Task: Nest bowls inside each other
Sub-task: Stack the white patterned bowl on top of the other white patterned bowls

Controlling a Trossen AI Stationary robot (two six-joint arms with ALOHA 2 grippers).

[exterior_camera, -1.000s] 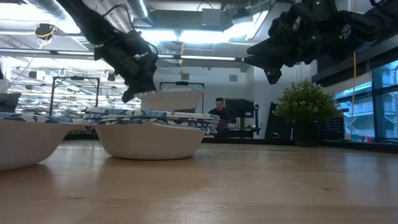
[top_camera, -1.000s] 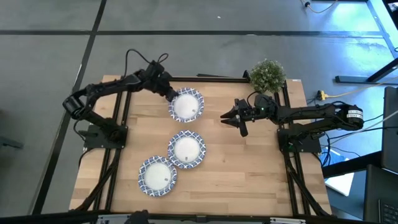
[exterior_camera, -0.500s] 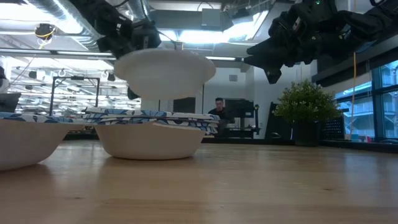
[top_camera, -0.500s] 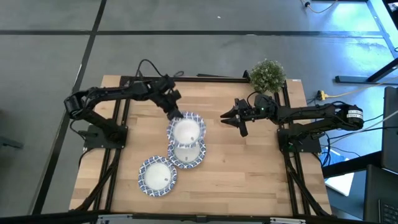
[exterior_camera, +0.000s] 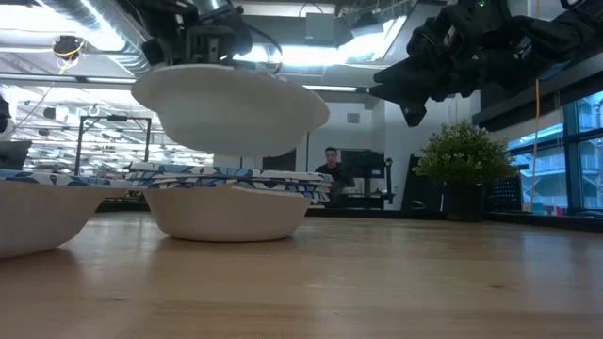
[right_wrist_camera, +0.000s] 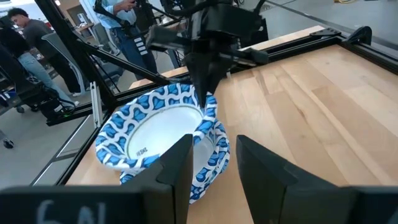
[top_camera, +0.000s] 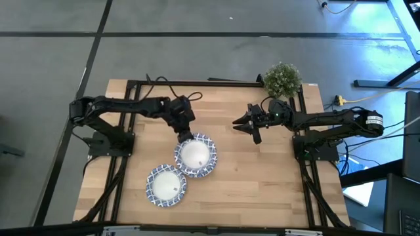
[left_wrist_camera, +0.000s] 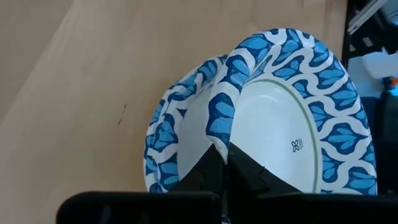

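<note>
A blue-rimmed bowl [top_camera: 195, 153] hangs just above a bowl stack [exterior_camera: 226, 209] at mid surface [top_camera: 262, 177], its rim pinched by the closed left gripper [top_camera: 184, 135], while the right gripper [top_camera: 244, 124] hovers partly open and empty near the potted plant [top_camera: 283, 78].

My high camera looks straight down on the whole counter [top_camera: 262, 164]. My low one sits at counter height, facing level across it into the room. The left wrist camera is close above the lifted bowl [left_wrist_camera: 298, 130]; the right wrist camera sees that same bowl from farther across the counter.
</note>
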